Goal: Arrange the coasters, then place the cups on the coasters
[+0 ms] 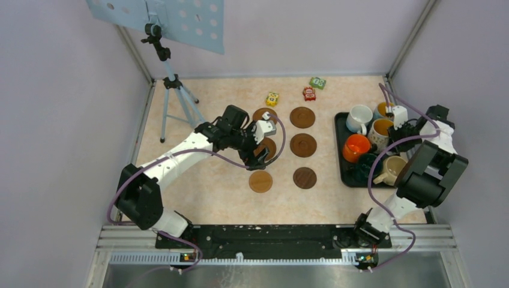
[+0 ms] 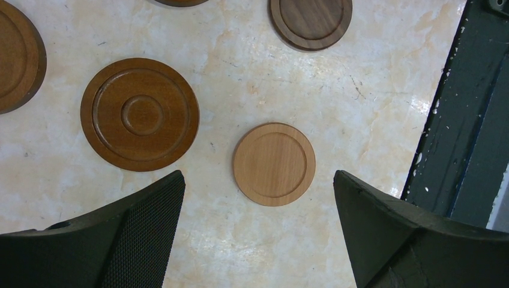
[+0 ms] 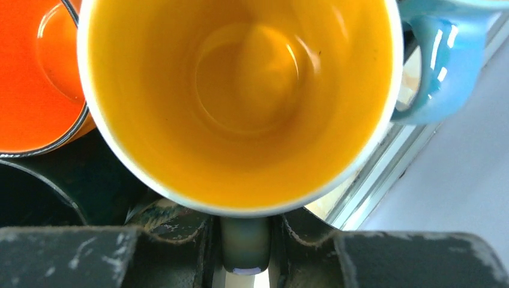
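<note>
Six brown coasters lie in two columns mid-table, among them a dark coaster (image 1: 302, 117) and a light coaster (image 1: 260, 181) (image 2: 274, 164). My left gripper (image 1: 261, 147) (image 2: 258, 174) hovers open over them, holding nothing, and partly hides a mid-brown coaster (image 2: 140, 114). The cups stand crowded on the black tray (image 1: 340, 129): plain white (image 1: 359, 117), light blue (image 1: 382, 110), orange (image 1: 356, 147), dark green (image 1: 364, 171), beige (image 1: 390, 170). My right gripper (image 1: 399, 129) (image 3: 245, 246) is shut on the handle of the white patterned cup (image 1: 380, 133) (image 3: 240, 102), whose orange inside fills the wrist view.
Three small coloured packets (image 1: 309, 93) lie at the back of the table. A camera tripod (image 1: 171, 84) stands at the back left. The orange cup (image 3: 36, 78) and light blue cup (image 3: 435, 66) press close to the gripped one. The cell's metal frame (image 3: 372, 174) runs just right of the tray.
</note>
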